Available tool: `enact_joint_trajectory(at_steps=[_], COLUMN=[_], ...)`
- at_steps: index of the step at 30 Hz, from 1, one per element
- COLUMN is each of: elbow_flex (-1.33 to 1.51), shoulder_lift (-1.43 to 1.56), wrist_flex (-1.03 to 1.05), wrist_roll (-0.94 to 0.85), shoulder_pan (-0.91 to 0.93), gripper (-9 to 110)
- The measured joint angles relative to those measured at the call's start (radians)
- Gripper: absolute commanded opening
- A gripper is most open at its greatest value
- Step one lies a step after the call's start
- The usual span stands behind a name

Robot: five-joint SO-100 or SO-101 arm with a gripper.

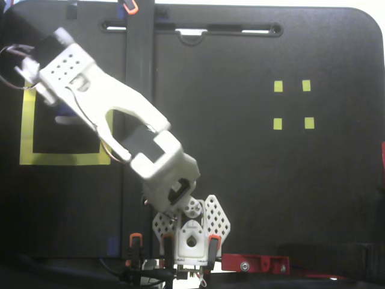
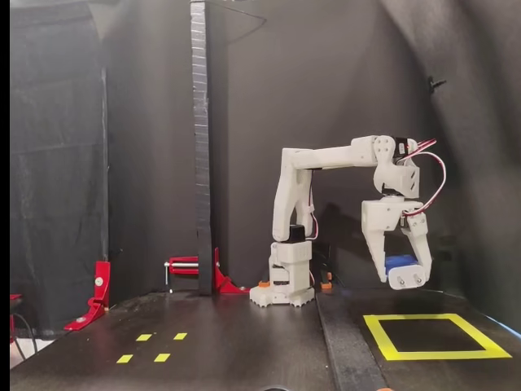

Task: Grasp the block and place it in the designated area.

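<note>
Block (image 2: 398, 263), dark blue, is clamped between the two white fingers of the tool (image 2: 404, 277), which is closed on it and points down. In the side-on fixed view it hangs clear of the table (image 2: 244, 342), not touching anything below. The arm (image 2: 326, 156) reaches out level from its base, with the wrist bent downward, a posture that fits a carry toward a drop point rather than a release.

Designated area (image 2: 429, 335), a square of wide yellow tape with a black interior, lies in front of and below the tool in that view. Nothing rests inside it. From above, the arm (image 1: 102, 102) stretches over the upper part of the yellow square (image 1: 63, 158) and hides most of the tool and part of the block, so their exact position over the square cannot be read there.

Four small yellow squares (image 1: 292, 104) sit well apart on the other side of the table, bare. Red clamps (image 2: 195, 270) hold the rig at the back.

Judgement: transport nearly complete; lowering and release remain.
</note>
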Motion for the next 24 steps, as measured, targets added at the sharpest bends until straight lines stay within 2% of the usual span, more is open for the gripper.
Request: enact_joint_trajectory(at_steps=[24], elbow_flex=[-0.018], shoulder_lift=[-0.295], wrist_flex=[-0.126], wrist_roll=[0.017], shoulder_pan=[-0.041], gripper=[23])
